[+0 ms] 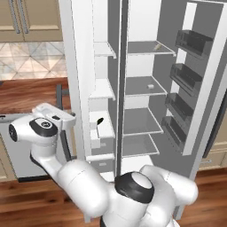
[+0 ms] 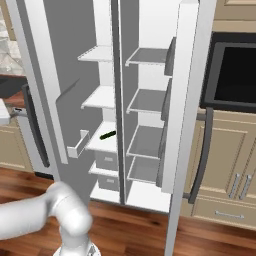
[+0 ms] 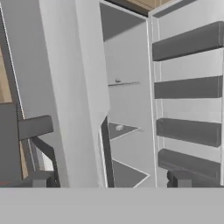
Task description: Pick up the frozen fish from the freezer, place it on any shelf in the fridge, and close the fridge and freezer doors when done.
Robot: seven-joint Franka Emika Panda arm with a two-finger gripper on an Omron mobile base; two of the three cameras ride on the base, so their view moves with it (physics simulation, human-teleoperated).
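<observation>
Hand view: my claw (image 3: 109,179) has its two dark fingertips (image 3: 39,178) spread wide apart with nothing between them, which fits a reach that hasn't started on the target yet. It looks along the edge of the open freezer door (image 3: 65,87), past it into the fridge (image 3: 129,113), with the dark inner bins (image 3: 188,87) of the fridge door on the right of that view.

My hand (image 1: 53,116) sits left of the appliance, near the freezer door's outer face, apart from the shelves. Elbow is folded low and near, forearm runs up and left, wrist turned toward the opening. Judging by that, I'm staged outside the door edge and must swing right around it to get in.

The frozen fish (image 1: 99,121) is a small dark item lying on a middle shelf of the freezer (image 1: 103,91), near the shelf's front. Right base view shows it too, on the third short white shelf down. It's still in the freezer, untouched.

Both doors stand open so I have access to both compartments. Fridge shelves are broad and mostly bare; a small pale item rests on an upper one, too small to identify. Risk: clipping the door edge on the way in.
</observation>
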